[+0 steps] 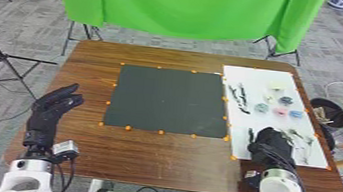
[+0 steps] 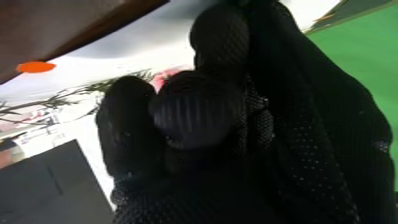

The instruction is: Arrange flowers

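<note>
1. My right hand [image 1: 271, 143] is over the near part of the white board [image 1: 255, 76], pointing away from me. It is nearly closed; whether it has hold of anything, I cannot tell.
2. My left hand [image 1: 53, 105] is over the left side of the table [image 1: 167, 159], well apart from the right one. It is open, its fingers loosely extended and together, the thumb apart from them, and I see nothing in its grasp.
3. The flowers lie on the board beyond my right hand. Nearest are the pink flower [image 1: 281, 112], with the pale green one [image 1: 262, 107] to its left and the blue one [image 1: 296, 114] to its right. The grey-blue one [image 1: 285, 100] lies farther beyond, and the whitish one [image 1: 276, 86] is farthest from me.
4. The dark sprigs [image 1: 243, 96] lie beyond my right hand and a little to its left, nearly lengthwise to the board.
5. A short dark stem [image 1: 251, 135] is just beside my right hand, on its left.
6. The green sprigs [image 1: 308, 141] are spread close to my right hand, on its right. In the wrist view, green sprigs and something pink show past my glove.
7. The dark mat [image 1: 167, 101] lies flat between my hands and beyond them, with orange markers [image 1: 128, 128] around its edges.
8. The bin [image 1: 339, 120] stands off the table, ahead and to the right of my right hand.
</note>
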Motion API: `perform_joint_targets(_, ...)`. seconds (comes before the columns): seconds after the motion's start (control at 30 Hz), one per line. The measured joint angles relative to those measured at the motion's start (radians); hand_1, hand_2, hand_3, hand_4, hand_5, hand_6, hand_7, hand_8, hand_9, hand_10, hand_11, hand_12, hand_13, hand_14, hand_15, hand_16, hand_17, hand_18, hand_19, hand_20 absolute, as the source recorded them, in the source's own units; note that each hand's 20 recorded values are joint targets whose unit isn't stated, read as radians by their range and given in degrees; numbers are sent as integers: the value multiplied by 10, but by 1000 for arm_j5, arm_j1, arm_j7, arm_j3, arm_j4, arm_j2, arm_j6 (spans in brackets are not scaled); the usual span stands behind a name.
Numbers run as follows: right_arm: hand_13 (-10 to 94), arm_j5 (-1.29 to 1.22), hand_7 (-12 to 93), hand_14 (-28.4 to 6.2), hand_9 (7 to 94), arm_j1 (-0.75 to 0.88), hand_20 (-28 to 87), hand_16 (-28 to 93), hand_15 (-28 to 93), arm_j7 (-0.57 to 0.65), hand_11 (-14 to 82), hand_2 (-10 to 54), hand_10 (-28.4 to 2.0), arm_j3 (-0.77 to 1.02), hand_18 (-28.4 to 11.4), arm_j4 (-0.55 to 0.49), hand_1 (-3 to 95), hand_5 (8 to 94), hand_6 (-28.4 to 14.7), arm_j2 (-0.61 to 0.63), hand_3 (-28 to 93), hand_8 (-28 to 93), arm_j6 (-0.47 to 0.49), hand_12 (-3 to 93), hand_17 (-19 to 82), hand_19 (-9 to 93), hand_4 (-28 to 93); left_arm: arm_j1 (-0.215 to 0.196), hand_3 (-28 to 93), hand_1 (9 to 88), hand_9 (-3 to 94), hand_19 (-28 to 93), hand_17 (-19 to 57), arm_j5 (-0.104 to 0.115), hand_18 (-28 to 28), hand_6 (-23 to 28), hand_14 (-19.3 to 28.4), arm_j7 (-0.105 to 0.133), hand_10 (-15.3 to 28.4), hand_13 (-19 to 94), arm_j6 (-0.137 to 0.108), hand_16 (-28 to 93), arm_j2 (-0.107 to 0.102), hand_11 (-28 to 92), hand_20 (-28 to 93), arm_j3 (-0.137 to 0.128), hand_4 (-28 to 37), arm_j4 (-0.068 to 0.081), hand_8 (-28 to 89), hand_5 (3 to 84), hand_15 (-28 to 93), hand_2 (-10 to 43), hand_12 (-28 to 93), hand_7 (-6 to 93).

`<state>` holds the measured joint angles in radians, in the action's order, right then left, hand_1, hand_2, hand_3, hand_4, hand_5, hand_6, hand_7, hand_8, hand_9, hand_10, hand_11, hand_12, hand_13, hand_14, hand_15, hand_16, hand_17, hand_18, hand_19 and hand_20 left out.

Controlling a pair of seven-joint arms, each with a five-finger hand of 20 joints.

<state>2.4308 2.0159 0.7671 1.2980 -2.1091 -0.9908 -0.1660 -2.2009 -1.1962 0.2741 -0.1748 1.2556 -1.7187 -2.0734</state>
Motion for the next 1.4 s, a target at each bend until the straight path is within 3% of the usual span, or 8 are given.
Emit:
perform_joint_targets(0.63, 920, -112, 508, -6, 890, -31, 474, 341, 608, -64, 262, -95, -143, 7, -49, -39, 587, 718, -60, 98, 637, 52, -118, 555, 733, 872, 82, 7, 683, 340, 492, 71, 103, 10, 119, 9, 171, -6, 130, 405, 0, -12, -7, 232, 189, 0, -176, -1, -76, 487, 282, -89, 139, 163)
perform_joint_targets(0.77, 922, -143, 511, -6, 889, -57, 462, 338, 606, -70, 269, -95, -142, 5, -42, -59, 588, 718, -60, 109, 631, 48, -131, 547, 741, 868, 90, 7, 683, 337, 492, 71, 102, 16, 119, 11, 172, -7, 131, 404, 0, -12, -25, 231, 190, 0, -177, -1, -77, 487, 281, -88, 138, 162)
perform_joint_targets(0.9, 928, -213, 513, -3, 891, -108, 457, 334, 599, -71, 271, -95, -140, -24, -39, -67, 589, 718, -60, 125, 630, 46, -146, 542, 746, 864, 95, 14, 684, 320, 493, 71, 105, 27, 119, 10, 170, -9, 131, 402, -2, -15, -70, 227, 189, -2, -190, 8, -77, 488, 273, -57, 135, 161)
perform_joint_targets(1.0, 930, -251, 515, -3, 891, -168, 453, 334, 596, -72, 273, -95, -140, -80, -35, -66, 587, 719, -61, 139, 629, 41, -158, 538, 751, 860, 100, 33, 697, 305, 495, 72, 111, 40, 116, 8, 168, -6, 131, 404, -9, -17, -121, 224, 192, -3, -217, 39, -80, 492, 266, -16, 130, 161)
perform_joint_targets(1.1, 934, -272, 516, -2, 892, -253, 453, 333, 592, -74, 277, -95, -140, -162, -34, -55, 589, 721, -62, 146, 625, 36, -167, 533, 752, 859, 105, 72, 714, 285, 498, 73, 114, 69, 114, 5, 167, 4, 131, 405, -41, -18, -181, 221, 195, 1, -261, 101, -84, 496, 261, 31, 125, 162)
perform_joint_targets(1.2, 935, -288, 519, -2, 892, -360, 453, 334, 590, -79, 281, -95, -139, -262, -33, -23, 589, 722, -63, 141, 622, 34, -173, 528, 755, 857, 111, 119, 723, 264, 504, 72, 116, 113, 113, -2, 164, 18, 129, 408, -114, -18, -233, 220, 197, 9, -279, 170, -88, 503, 260, 74, 124, 169)
perform_joint_targets(1.3, 936, -303, 520, -2, 892, -476, 453, 332, 591, -87, 286, -95, -140, -363, -33, 31, 591, 722, -63, 119, 617, 29, -181, 524, 757, 856, 116, 162, 724, 243, 508, 72, 118, 123, 113, -2, 163, 29, 129, 411, -170, -19, -263, 219, 198, 13, -282, 221, -91, 504, 261, 104, 123, 171)
perform_joint_targets(1.4, 937, -324, 524, -1, 891, -590, 454, 328, 592, -97, 292, -95, -141, -459, -33, 94, 592, 721, -65, 82, 612, 27, -188, 517, 759, 855, 124, 197, 725, 232, 511, 72, 118, 123, 113, -2, 162, 35, 128, 413, -176, -19, -272, 220, 199, 20, -282, 253, -91, 505, 263, 118, 124, 170)
